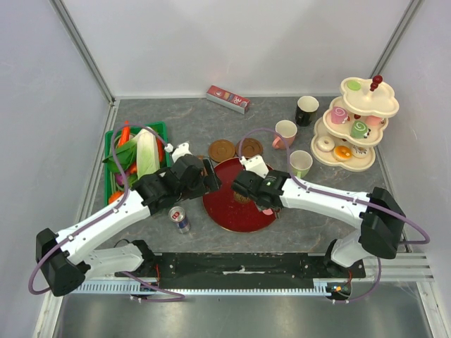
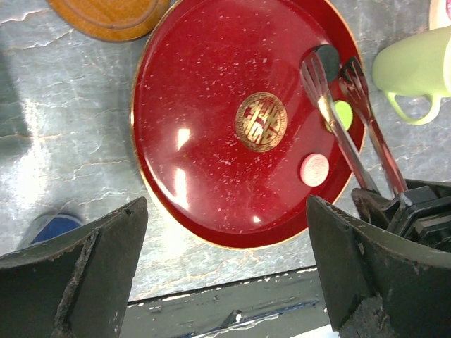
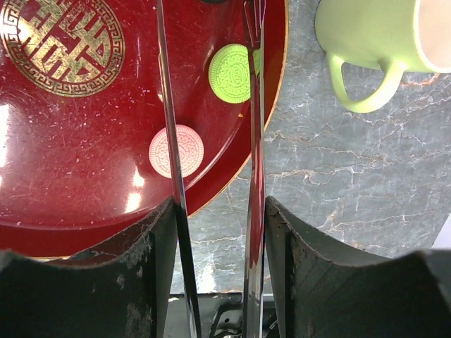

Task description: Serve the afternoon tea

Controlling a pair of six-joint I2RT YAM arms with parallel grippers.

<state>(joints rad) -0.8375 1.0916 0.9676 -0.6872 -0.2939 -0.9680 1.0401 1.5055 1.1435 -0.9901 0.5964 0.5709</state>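
Since they are small, the right gripper [image 3: 218, 236] pinches tongs [image 3: 254, 176] over the green cookie [image 3: 230, 73] and pink cookie [image 3: 176, 151] on the tray [image 3: 77, 197], while the left gripper [image 2: 225, 211] hangs wide open, empty.

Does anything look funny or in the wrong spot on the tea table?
Two things. A pink cookie and a green cookie lie loose on the red tray, not on the cream stand with the other treats. And the mugs stand on the bare table, not on the brown saucers.
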